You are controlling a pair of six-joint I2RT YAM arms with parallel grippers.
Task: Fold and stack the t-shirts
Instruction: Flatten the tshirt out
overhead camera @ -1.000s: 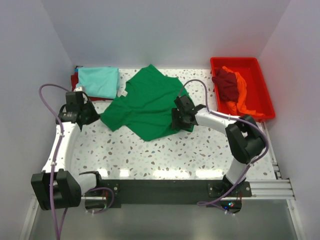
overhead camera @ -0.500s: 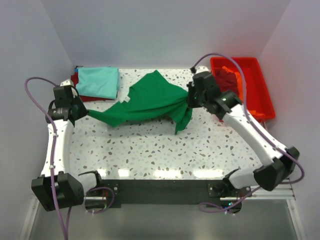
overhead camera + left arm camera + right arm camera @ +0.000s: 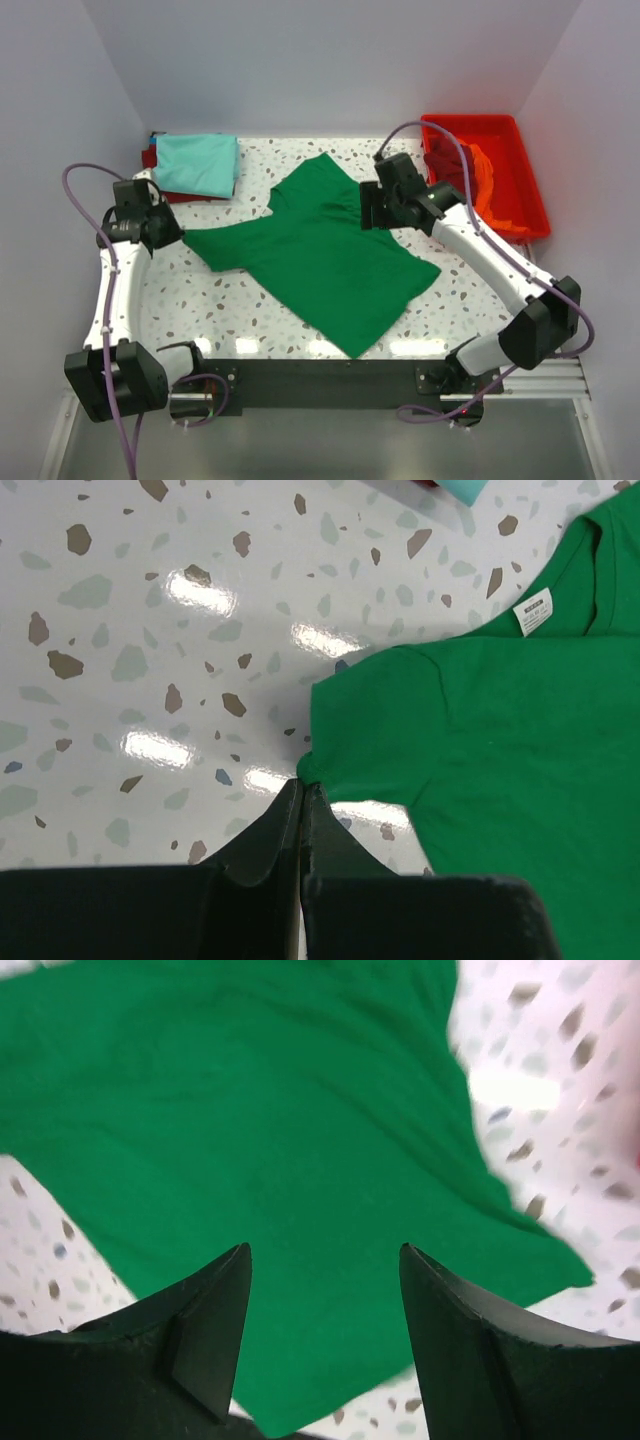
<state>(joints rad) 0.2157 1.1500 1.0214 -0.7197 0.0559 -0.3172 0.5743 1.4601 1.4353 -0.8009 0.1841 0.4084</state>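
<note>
Left hand (image 3: 166,229) clenched on the green t-shirt (image 3: 320,255) sleeve at 9 o'clock; right hand (image 3: 372,205) released above it at 1 o'clock. I see it spread flat mid-tabletop (image 3: 230,300), collar toward 10, hem toward 4; earlier it hung bunched between both hands.

Speckled table (image 3: 220,300), green t-shirt (image 3: 320,250), folded shirt pile (image 3: 197,165), red tray (image 3: 500,140)

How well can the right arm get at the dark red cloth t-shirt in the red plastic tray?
Probably yes. The right fingers stand open and empty over the bright green cloth t-shirt, just beside the red plastic tray; the dark red t-shirt lies uncovered there, with only the tray wall between.
</note>
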